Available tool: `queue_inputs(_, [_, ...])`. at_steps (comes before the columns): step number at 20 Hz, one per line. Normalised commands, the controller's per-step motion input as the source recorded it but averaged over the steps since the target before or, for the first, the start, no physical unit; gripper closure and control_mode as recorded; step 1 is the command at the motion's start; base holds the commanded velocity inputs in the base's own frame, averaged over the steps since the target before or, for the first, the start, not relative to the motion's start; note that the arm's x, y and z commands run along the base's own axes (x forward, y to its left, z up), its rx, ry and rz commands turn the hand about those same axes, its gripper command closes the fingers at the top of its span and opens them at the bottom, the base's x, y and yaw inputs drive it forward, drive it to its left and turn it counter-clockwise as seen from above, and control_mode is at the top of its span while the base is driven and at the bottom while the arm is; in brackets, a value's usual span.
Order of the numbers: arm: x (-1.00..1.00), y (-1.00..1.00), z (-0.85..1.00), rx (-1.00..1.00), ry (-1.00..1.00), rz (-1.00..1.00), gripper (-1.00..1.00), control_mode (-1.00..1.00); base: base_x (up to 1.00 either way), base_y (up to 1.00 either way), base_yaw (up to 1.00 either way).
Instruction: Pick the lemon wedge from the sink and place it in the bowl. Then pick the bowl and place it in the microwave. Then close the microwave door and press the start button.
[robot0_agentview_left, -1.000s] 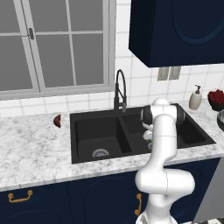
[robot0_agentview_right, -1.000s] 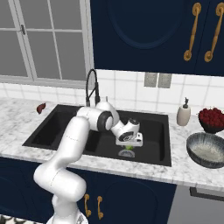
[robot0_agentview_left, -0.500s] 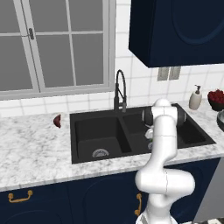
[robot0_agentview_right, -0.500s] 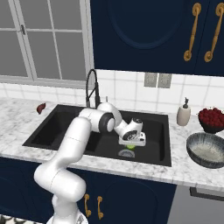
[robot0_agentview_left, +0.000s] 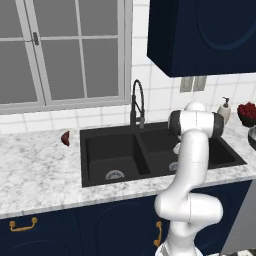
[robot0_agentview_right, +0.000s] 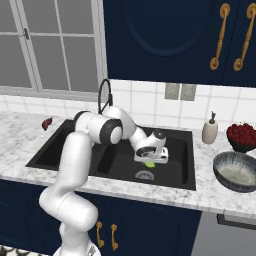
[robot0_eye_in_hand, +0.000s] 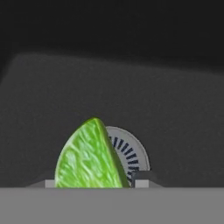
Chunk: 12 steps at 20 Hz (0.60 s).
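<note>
The yellow-green lemon wedge (robot0_eye_in_hand: 89, 157) is held on edge in the right basin of the black sink (robot0_agentview_right: 186, 142), just in front of the round steel drain (robot0_eye_in_hand: 131, 153). My gripper (robot0_eye_in_hand: 94, 183) reaches down into that basin, and its two fingertips (robot0_eye_in_hand: 141, 178) press against the wedge from either side. From the right base view the wedge (robot0_agentview_right: 149, 164) peeks out just under the white hand (robot0_agentview_right: 150, 152). The grey ribbed bowl (robot0_agentview_right: 235, 172) sits on the counter to the right of the sink. The microwave and its door are out of view.
A black arched faucet (robot0_agentview_right: 104, 95) rises behind the divider of the sink. A soap bottle (robot0_agentview_right: 210, 131) and a dark bowl of red fruit (robot0_agentview_right: 242, 137) stand at the back right. A dark red wedge (robot0_agentview_left: 65, 138) lies on the counter left of the sink.
The jaws have closed in from wide open onto the lemon wedge. The arm has moved and the wedge is rising with the gripper.
</note>
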Motion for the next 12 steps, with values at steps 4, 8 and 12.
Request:
queue_inputs(4, [-0.83,0.12,1.00,0.00,-0.23,0.00,1.00,-1.00,0.00,0.00,0.00])
queue_inputs(8, [-0.55,0.00,1.00,0.02,-0.15,0.00,1.00,-1.00,0.00,0.00,0.00])
queue_inputs(12, [-0.44,0.00,1.00,0.05,-0.02,0.00,1.00,-1.00,0.00,0.00,0.00])
